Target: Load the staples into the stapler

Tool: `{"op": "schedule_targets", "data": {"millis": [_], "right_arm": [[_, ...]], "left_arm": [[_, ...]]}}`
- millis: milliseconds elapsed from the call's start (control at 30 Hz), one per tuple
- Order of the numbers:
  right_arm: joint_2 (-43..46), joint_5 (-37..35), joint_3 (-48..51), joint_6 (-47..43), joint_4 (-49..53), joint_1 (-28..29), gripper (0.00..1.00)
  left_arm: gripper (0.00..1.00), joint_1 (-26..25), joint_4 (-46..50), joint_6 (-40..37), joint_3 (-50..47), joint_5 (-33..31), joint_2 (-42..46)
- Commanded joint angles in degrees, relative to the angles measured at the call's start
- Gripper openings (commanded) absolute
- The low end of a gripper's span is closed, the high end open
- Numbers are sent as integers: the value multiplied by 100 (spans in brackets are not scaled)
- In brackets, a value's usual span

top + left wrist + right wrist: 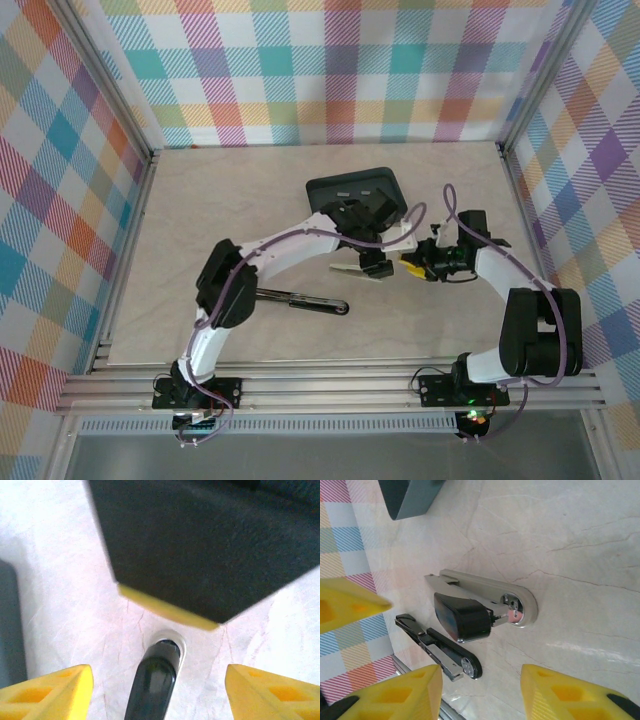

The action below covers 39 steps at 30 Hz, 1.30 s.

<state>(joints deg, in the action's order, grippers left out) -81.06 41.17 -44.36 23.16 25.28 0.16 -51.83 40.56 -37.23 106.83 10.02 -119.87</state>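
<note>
Grey-based stapler lies left-right (hinge end left).

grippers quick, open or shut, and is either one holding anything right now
Left gripper: open, its fingers wide apart on either side of the grey-based stapler, not touching it.
Right gripper: open, holding nothing.

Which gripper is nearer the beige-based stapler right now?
Left. The left gripper hangs over the beige-based stapler, open fingers straddling its black top; the right gripper is open beside it, apart.
</note>
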Motion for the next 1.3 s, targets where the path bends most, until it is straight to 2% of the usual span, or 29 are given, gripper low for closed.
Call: {"op": "schedule_targets", "data": {"millis": [0, 200, 533, 800, 967, 1267], "right_arm": [[-112, -10, -271, 44, 271, 227, 47], [-485, -271, -596, 92, 430, 628, 47], [-1023, -433, -741, 136, 395, 993, 43], [-1218, -516, -719, 94, 358, 1012, 38], [-1068, -569, -827, 116, 408, 1012, 43], [-1259, -478, -1033, 82, 451, 1012, 41]], "left_arm": [[71, 284, -135, 896, -469, 113, 629], [71, 755, -588, 1863, -1580, 248, 1409], [70, 989, -934, 2179, -2853, 246, 2094], [70, 1052, -1015, 2223, -3095, 263, 2152], [69, 1077, -1012, 2219, -3094, 292, 2131], [69, 1140, -1166, 2282, -3186, 351, 2104]]}}
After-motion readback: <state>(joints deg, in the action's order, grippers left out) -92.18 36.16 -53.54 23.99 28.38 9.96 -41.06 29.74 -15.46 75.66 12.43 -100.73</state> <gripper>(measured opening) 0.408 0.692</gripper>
